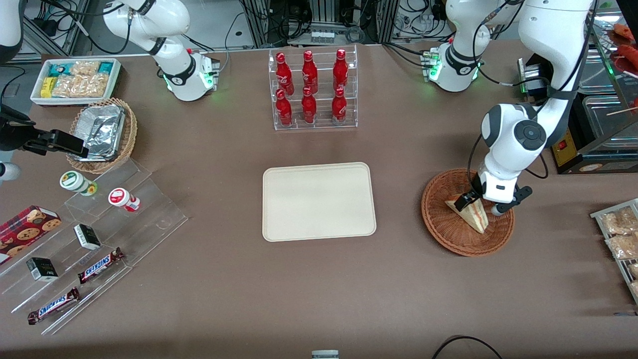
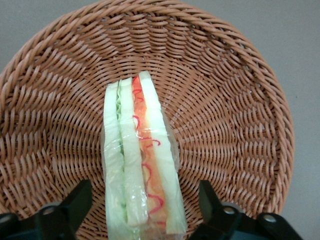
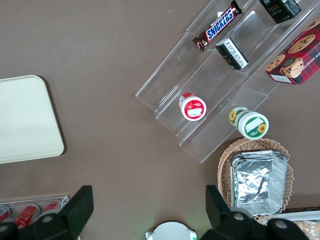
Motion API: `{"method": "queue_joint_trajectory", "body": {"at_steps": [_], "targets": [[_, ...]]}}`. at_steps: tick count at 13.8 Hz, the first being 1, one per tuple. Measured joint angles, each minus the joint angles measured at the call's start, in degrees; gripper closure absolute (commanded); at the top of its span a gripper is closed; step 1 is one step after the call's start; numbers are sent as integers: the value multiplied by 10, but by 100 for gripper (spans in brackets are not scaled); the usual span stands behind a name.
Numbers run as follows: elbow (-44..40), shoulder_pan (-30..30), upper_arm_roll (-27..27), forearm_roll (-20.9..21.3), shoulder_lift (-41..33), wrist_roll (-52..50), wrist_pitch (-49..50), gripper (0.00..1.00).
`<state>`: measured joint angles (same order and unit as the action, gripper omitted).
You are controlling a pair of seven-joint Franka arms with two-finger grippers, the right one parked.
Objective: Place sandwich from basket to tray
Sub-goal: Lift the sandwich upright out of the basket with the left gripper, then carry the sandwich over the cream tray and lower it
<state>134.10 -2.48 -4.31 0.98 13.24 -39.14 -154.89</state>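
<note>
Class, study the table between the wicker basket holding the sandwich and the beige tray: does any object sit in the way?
Nothing visible does. The gripper is open astride the sandwich in the basket; only bare tabletop lies between the basket and the tray.

sandwich point(image 2: 141, 165) end cut off by frame edge, gripper point(image 2: 142, 202) fingers point(image 2: 77, 197) only partly visible

The left arm bends down at its elbow, wrist pointing at the table, and its gripper point(image 1: 479, 202) hangs low with both fingers point(image 2: 75, 202) spread wide apart.
</note>
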Motion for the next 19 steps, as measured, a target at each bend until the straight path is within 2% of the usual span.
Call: {"method": "queue_joint_trajectory", "body": {"at_steps": [6, 9, 11, 13, 17, 19], "targets": [[-10, 0, -3, 10, -13, 1, 19, 100], [-69, 0, -18, 54, -56, 0, 174, 100], [-153, -1, -46, 60, -71, 0, 302, 100], [-227, -2, -80, 61, -69, -1, 382, 100], [-297, -5, -167, 62, -48, -42, 421, 100], [-323, -29, -196, 71, -27, -89, 423, 100]]}}
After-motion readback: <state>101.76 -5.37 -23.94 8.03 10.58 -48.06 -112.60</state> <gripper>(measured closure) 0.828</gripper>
